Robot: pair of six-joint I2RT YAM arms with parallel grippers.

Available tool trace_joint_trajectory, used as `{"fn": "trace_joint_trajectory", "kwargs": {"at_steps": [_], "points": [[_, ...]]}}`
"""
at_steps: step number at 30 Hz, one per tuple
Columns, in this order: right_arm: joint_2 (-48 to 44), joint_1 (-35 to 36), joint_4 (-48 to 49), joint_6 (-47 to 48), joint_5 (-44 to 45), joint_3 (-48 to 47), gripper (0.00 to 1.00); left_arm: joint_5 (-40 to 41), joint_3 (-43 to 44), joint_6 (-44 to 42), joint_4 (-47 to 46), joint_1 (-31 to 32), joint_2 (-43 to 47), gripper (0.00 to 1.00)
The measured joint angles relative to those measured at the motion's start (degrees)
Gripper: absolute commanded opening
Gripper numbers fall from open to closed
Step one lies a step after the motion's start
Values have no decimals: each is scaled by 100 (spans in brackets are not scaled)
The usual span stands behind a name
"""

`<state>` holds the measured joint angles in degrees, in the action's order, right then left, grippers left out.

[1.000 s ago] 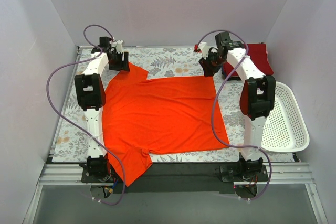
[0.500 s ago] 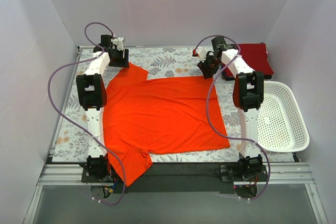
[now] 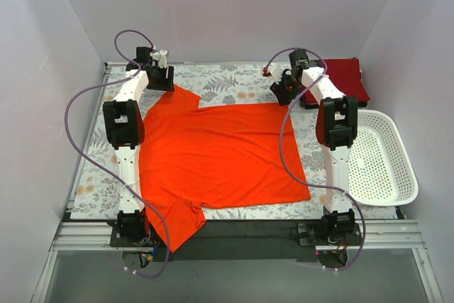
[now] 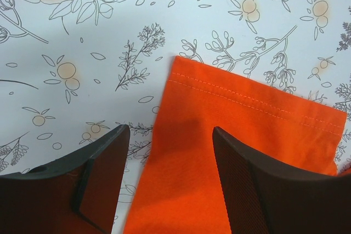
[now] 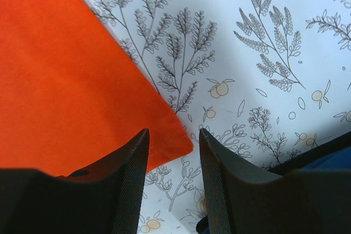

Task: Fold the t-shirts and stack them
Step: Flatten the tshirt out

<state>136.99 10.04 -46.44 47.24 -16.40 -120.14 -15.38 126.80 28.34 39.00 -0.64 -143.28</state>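
1. Overhead view.
   - Orange-red t-shirt (image 3: 220, 154): spread flat on the floral cloth (image 3: 234, 79). One sleeve points to the far left; the other reaches past the cloth's near edge by the left arm's base.
   - Left gripper (image 3: 160, 76): over the far sleeve.
   - Right gripper (image 3: 285, 90): over the shirt's far right corner.
   - Neither gripper's jaw gap can be read at this size.
   - Crimson t-shirt (image 3: 351, 76): a compact rectangle at the far right corner, its left part hidden behind the right arm.
   - White basket (image 3: 386, 168): at the right, beside the cloth.

2. Left wrist view.
   - Fingers (image 4: 104, 168): spread wide and released, with nothing between the pads.
   - The sleeve end, with its stitched hem, lies flat on the cloth under the gap.
   - The sleeve's lower part is cut off by the frame and partly covered by the right-hand finger.

3. Right wrist view.
   - Fingers (image 5: 129, 173): a narrow gap apart, gripping nothing.
   - The shirt's corner lies flat on the cloth just below the gap.
   - Blue fabric (image 5: 332, 160): a sliver at the lower right edge, mostly cut off, so its shape cannot be told.
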Motion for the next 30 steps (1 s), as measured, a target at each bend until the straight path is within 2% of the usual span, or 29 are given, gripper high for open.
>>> {"fn": "trace_joint_trajectory", "kwargs": {"at_steps": [5, 8, 9, 11, 12, 13, 20, 24, 25, 28, 30], "points": [[164, -153, 79, -11, -59, 0, 45, 46, 0, 2, -2, 0, 0, 62], [170, -205, 127, -9, -83, 2, 34, 90, 0, 2, -2, 0, 0, 63], [170, -212, 138, -9, -105, 2, 26, 109, 2, 2, -4, 0, -2, 64], [170, -214, 151, 20, -149, 20, 17, 133, 48, -4, -2, 0, -39, 66], [170, -214, 153, 31, -168, 31, 7, 151, 92, -9, -17, 0, -83, 66], [170, -214, 153, 55, -181, 31, 1, 173, 118, -20, -35, 0, -127, 66], [149, -214, 205, 98, -214, 92, 1, 332, 175, -273, -168, 177, -260, 62], [109, -210, 273, 105, -243, 168, 1, 409, 175, -439, -201, 387, -275, 57], [94, -210, 293, 105, -245, 190, 1, 422, 175, -461, -208, 431, -278, 49], [85, -210, 306, 105, -245, 208, 1, 439, 186, -525, -223, 507, -299, 36], [74, -210, 317, 105, -245, 227, 1, 435, 208, -522, -225, 538, -310, 23]]}}
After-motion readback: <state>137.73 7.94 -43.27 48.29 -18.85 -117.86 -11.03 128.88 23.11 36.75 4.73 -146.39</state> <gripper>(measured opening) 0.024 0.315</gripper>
